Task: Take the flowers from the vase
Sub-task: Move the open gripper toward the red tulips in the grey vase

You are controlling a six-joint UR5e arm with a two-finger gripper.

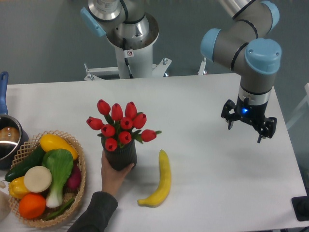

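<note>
The flowers (120,122), a bunch of glossy red tulip buds with green leaves, stand in the vase (120,155), a short dark ribbed cylinder left of the table's middle. A person's hand (114,175) holds the vase from below. My gripper (247,126) hangs over the right side of the table, far to the right of the flowers, pointing down. Its fingers (229,123) stand apart with nothing between them.
A yellow banana (161,181) lies just right of the vase. A wicker basket (82,180) of vegetables and fruit sits at the front left. A pot with a blue handle (7,137) is at the left edge. The robot base (130,53) stands behind the table.
</note>
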